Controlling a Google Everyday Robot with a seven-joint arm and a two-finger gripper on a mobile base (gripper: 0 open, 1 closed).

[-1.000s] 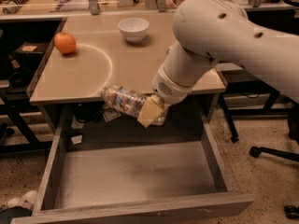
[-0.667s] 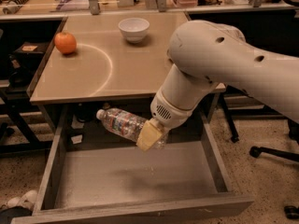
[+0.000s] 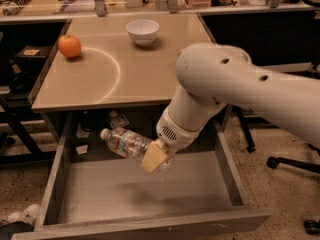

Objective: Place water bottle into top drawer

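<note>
Camera view: my fingers point(image 3: 154, 157) are clamped on the base end of the water bottle point(image 3: 125, 143). They hang over the rear half of the open top drawer point(image 3: 150, 227), just below the front edge of the bench point(image 3: 130, 79). The bottle lies almost level, its white cap pointing to the left and a little upward. It looks clear of the drawer bottom, with a faint shadow beneath it.

To do this step well, I judge I should go down until the bottle is close to the grey floor before letting go. A round ribbed bottle dropped from height will roll or bounce toward a side wall. Keeping it level and near the middle leaves room at both ends. I should then lift my wrist straight up, so that it misses the bench edge.

My own arm point(image 3: 240, 84) hides the right rear corner of the drawer. Only one pale finger shows; the other is behind the bottle, and the bottle's base is mostly hidden by the finger that shows. The dark space under the bench holds small things I cannot make out. The orange point(image 3: 69, 46) and the white bowl point(image 3: 143, 31) sit well apart on top
</note>
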